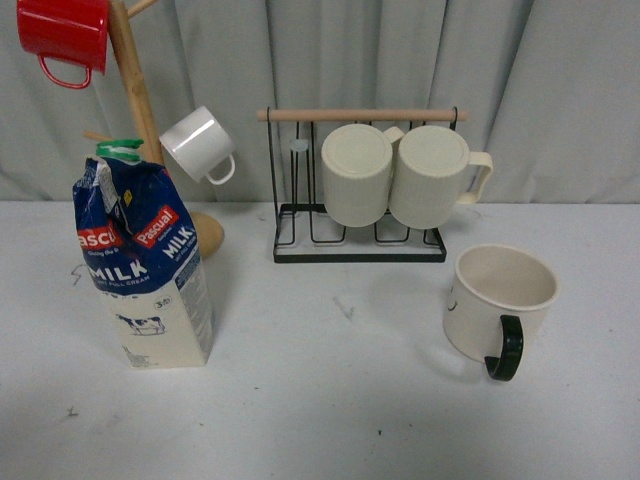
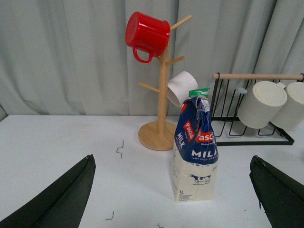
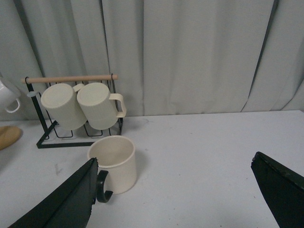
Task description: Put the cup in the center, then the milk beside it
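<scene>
Milk carton (image 1: 145, 265) read "Pascual", "MILK", "1L" and stood left; black-handled cup (image 1: 500, 300) sat right, in front of wire rack (image 1: 360, 257). Red mug (image 1: 62, 35) was cut off by the frame edge. L gripper (image 2: 172, 157) and R gripper (image 3: 175, 157) were both spread wide, holding nothing.

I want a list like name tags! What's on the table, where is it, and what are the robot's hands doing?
cup: large cream-white mug with black handle, upright, right side of the white table
milk: tall blue-and-cream carton with green cap, standing on the left
table middle: neither cup nor milk there
back: black wire rack with wooden bar holding two ribbed cream mugs
back left: wooden mug tree holding a red mug and a small white mug
left gripper: open, empty, facing milk
right gripper: open, empty, near cup
</scene>
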You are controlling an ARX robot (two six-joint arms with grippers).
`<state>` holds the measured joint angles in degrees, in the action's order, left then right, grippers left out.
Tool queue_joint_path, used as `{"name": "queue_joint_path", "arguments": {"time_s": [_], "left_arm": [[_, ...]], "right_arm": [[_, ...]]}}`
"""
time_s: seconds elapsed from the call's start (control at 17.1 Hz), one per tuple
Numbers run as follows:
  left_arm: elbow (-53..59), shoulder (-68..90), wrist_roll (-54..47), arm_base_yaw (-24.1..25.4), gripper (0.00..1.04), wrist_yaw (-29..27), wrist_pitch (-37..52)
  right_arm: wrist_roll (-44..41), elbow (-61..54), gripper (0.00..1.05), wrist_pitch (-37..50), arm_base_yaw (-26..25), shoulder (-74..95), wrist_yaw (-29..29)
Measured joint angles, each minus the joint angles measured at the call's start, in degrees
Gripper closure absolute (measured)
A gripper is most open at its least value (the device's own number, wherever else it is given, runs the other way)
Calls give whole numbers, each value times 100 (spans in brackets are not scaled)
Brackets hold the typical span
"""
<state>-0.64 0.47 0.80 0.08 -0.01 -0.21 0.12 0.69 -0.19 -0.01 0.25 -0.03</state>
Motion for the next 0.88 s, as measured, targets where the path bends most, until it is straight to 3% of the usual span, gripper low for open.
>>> {"name": "queue_joint_path", "arguments": {"time_s": [0.88], "left_arm": [[0,0,0,0,7,0,0]], "right_arm": [[0,0,6,0,0,0,0]]}}
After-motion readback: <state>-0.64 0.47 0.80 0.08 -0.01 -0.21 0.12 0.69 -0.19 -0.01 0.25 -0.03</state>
